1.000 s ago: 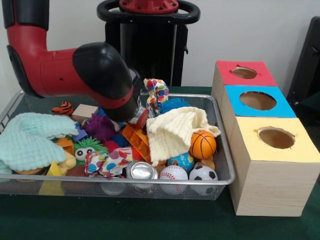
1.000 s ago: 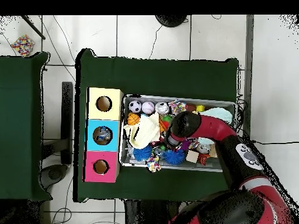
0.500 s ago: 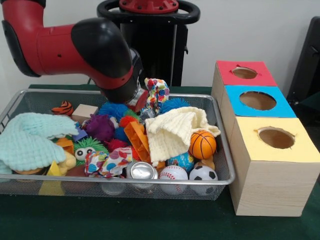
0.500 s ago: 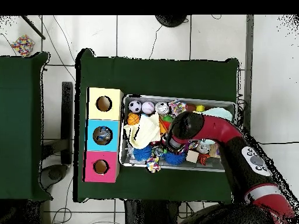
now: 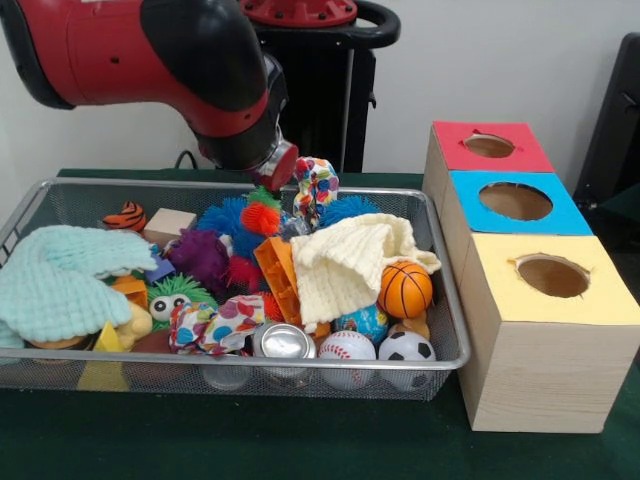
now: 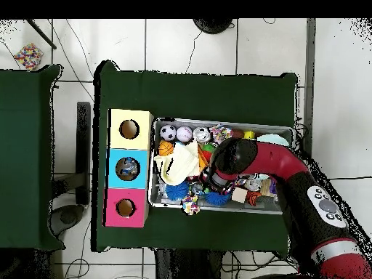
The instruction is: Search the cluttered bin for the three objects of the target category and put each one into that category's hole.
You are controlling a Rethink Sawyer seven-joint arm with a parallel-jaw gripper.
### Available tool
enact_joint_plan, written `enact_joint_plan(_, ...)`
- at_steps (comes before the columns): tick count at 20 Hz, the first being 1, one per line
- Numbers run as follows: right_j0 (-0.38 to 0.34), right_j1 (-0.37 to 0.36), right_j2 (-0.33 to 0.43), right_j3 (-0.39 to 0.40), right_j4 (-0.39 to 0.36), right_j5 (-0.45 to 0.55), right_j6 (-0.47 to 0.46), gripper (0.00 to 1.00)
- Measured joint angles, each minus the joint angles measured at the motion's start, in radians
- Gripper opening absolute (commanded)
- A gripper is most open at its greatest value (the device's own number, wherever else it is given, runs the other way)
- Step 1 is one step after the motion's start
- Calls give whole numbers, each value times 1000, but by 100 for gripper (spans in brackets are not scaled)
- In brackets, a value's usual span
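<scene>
Hanging over the back of the wire bin [image 5: 440, 300], the robot's hand [image 5: 268, 172] sits just above an orange-red spiky ball [image 5: 262, 216]; it is closed, gripping the ball. The fuzzy ball, tufted with a green crest, hangs from the hand above a blue spiky ball [image 5: 222, 218] and a purple spiky ball [image 5: 200, 254]. It looks feather-light, soft and springy, likely to squash and spring back, so a pinch across its round middle seems safest. Three coloured holes wait in the box [image 5: 520, 300] alongside.
</scene>
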Motion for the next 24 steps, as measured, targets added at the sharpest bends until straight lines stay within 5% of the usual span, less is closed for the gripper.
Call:
enact_joint_plan(12, 13, -44, 0, 18, -70, 0, 0, 0)
enact_joint_plan(21, 44, -49, 2, -47, -293, -121, 0, 0)
enact_joint_plan(24, 47, -65, 2, -55, -346, -234, 0, 0)
